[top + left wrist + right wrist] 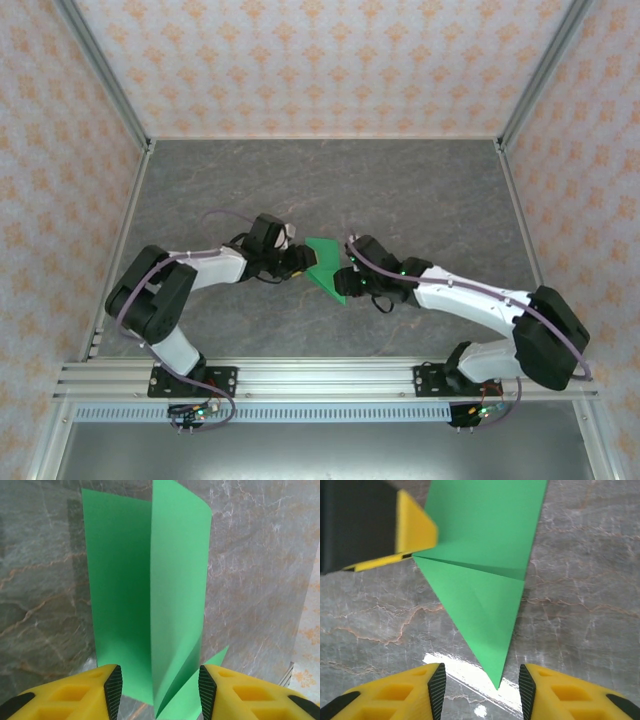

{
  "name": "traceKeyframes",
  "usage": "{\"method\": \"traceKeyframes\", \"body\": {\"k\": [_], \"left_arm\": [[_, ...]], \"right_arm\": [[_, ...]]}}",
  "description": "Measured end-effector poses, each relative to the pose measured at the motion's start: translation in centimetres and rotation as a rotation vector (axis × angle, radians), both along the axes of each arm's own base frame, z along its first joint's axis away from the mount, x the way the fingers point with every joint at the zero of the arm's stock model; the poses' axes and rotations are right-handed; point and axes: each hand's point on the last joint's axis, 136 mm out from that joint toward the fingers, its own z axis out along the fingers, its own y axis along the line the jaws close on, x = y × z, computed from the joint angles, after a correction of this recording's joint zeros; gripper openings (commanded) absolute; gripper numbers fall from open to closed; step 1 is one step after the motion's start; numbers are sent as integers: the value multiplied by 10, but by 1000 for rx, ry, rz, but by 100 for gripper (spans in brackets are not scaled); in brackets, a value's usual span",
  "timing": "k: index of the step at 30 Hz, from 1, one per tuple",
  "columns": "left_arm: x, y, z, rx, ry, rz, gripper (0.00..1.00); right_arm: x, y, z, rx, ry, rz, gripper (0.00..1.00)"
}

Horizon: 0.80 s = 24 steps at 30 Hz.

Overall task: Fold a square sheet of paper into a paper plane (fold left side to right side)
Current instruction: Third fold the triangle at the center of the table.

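The bright green sheet of paper [325, 268] lies mid-table, folded to a pointed, dart-like paper plane shape. My left gripper [302, 262] sits at its left end and my right gripper [349, 282] at its pointed right end. In the left wrist view one flap of the paper [177, 580] stands up off the table, and its near edge lies between the open jaws of the left gripper [160, 692], touching neither pad. In the right wrist view the paper's tip [496, 682] rests flat below the open jaws of the right gripper [482, 692]. A yellow finger [415, 530] of the left gripper is at the paper's left edge.
The grey marble tabletop [400, 190] is boxed in by patterned walls [320, 60] at the back and both sides. An aluminium rail [320, 378] carrying both arm bases runs along the near edge. Open table stretches behind the paper.
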Motion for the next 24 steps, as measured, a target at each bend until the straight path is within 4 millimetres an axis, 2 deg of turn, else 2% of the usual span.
{"method": "traceKeyframes", "body": {"k": [3, 7, 13, 24], "left_arm": [[8, -6, 5, -27, -6, 14, 39], [16, -13, 18, -70, -18, 26, 33], [24, -17, 29, -99, -26, 42, 32], [25, -18, 29, -107, -9, 57, 33]], "right_arm": [[-2, 8, -6, -50, -51, 35, 48], [-3, 16, -25, -132, -91, 72, 48], [-3, 24, -52, -264, -115, 111, 47], [10, 31, -53, -305, -156, 96, 38]]}}
